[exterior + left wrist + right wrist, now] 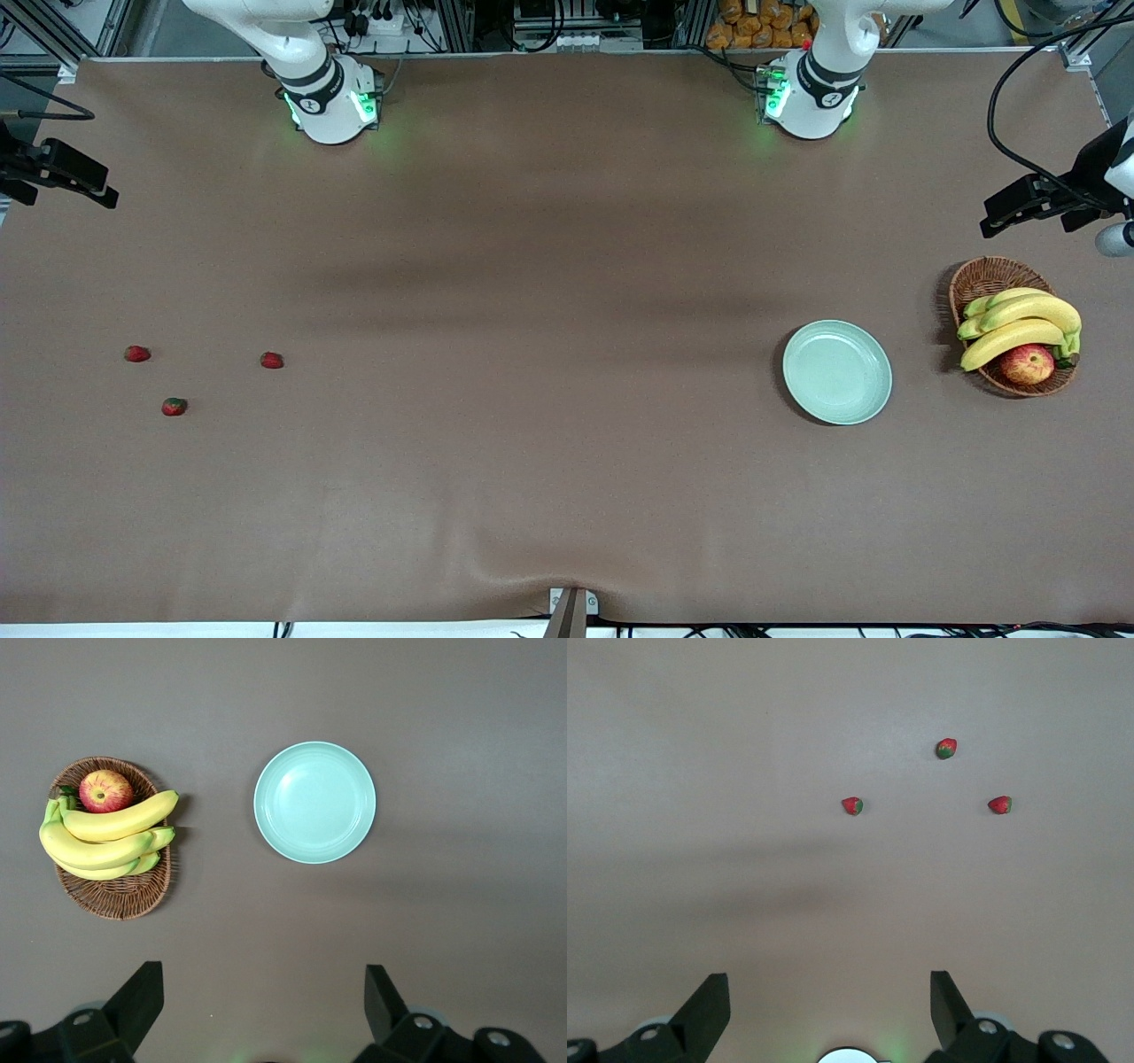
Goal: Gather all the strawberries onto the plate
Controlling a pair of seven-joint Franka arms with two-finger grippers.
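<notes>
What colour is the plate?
Pale mint green, plain; the plate shows best in the left wrist view.

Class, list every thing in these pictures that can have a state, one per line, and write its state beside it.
strawberries: three, loose on the table toward the right arm's end, none in the plate
plate: upright, nothing on it
basket: beside the plate, holds bananas and an apple
left gripper: open, holds nothing, above the table
right gripper: open, holds nothing, above the table

Robotics lab: bench-mounted arms (319, 89), aluminium framing (461, 27).
</notes>
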